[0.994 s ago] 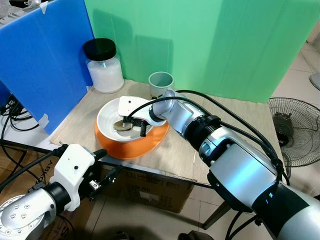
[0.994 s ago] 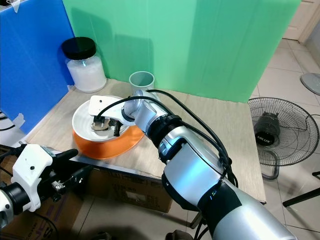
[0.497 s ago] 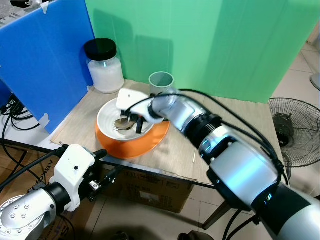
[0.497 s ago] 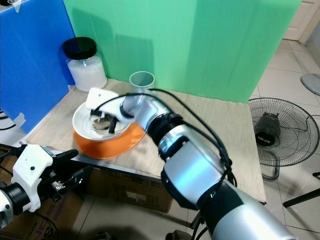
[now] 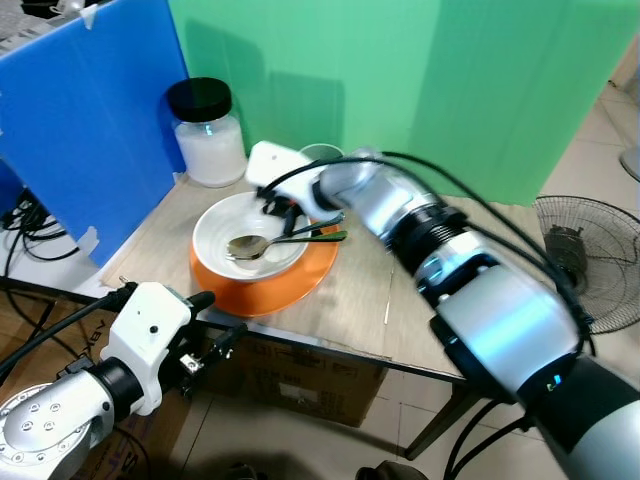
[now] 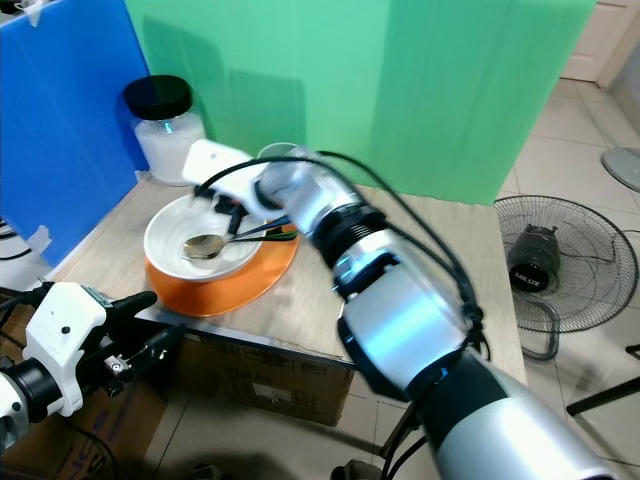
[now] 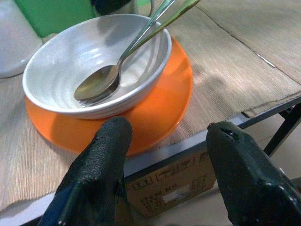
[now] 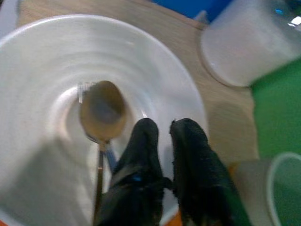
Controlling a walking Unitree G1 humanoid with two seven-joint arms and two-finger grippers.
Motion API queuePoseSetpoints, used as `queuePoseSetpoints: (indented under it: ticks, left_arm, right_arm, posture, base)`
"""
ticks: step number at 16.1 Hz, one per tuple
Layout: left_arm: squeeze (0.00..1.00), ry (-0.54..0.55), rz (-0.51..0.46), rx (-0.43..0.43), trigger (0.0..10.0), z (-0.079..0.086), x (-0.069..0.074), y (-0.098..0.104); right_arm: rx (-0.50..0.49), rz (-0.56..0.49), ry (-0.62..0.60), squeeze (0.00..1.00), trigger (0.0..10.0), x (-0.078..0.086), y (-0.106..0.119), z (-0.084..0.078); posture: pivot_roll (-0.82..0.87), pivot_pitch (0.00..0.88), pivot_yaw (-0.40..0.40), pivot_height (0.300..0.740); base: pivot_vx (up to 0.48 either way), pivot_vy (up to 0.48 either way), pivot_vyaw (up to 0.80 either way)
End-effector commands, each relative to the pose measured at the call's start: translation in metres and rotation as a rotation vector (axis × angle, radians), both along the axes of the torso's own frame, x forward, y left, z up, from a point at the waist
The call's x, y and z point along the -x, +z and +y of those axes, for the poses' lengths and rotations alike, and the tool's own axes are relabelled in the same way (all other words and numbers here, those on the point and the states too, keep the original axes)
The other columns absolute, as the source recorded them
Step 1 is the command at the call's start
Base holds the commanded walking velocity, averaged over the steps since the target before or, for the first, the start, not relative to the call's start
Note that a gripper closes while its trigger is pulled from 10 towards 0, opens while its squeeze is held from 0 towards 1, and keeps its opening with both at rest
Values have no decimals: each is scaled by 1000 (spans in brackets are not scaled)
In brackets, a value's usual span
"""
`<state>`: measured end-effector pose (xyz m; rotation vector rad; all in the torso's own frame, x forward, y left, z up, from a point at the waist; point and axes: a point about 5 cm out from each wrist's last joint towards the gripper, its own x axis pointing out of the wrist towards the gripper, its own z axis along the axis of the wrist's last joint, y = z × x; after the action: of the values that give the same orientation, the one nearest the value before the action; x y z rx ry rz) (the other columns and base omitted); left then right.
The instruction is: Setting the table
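A white bowl [image 5: 262, 215] sits on an orange plate [image 5: 290, 285] on the wooden table [image 5: 440, 260]. A metal spoon [image 5: 242, 246] lies in the bowl beside a second utensil with a greenish handle [image 5: 325, 237]. Both handles rest on the bowl's right rim. My right gripper [image 5: 283, 212] hovers over the bowl's far rim, fingers [image 8: 188, 141] shut with nothing between them. My left gripper [image 7: 169, 132] stands open, low in front of the table's near edge, short of the plate.
A white jar with a black lid [image 5: 210, 140] stands at the table's back left, and a pale cup [image 6: 283, 152] sits just behind my right gripper. Blue [image 5: 90, 120] and green [image 5: 450, 80] panels wall the back. A cardboard box [image 5: 310, 375] lies under the table. A fan [image 5: 585, 260] stands right.
My right gripper has risen out of the bowl and drawn back toward the cup. The spoon stays lying in the bowl with its handle over the rim. The left arm holds still.
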<state>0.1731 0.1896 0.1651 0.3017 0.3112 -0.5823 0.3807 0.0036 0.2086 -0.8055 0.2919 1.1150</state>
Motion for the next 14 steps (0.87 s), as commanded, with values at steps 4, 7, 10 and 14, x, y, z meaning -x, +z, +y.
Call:
queuePoseSetpoints:
  ticks: [4, 7, 10, 14]
  left_arm:
    - [0, -14, 6, 7, 10000, -5, 1, -1]
    - [0, -14, 3, 12, 10000, -6, -1, -2]
    - [0, -26, 3, 24, 10000, -9, -2, -3]
    - [0, -23, -16, 48, 10000, -12, -6, -1]
  right_arm:
    - [-88, 18, 37, 1000, 10000, -5, 25, -22]
    - [-110, 6, -21, 1000, 10000, -11, 24, -51]
    - [-179, 80, -63, 1000, 10000, -11, 14, -69]
    - [-372, 338, -92, 1000, 10000, -2, 3, -85]
  posture:
    - [-13, 37, -1, 740]
    - [-19, 34, 2, 740]
    - [-24, 32, 4, 740]
    - [-24, 28, 2, 740]
  base:
    - [0, 0, 0]
    - [0, 0, 0]
    - [0, 0, 0]
    - [0, 0, 0]
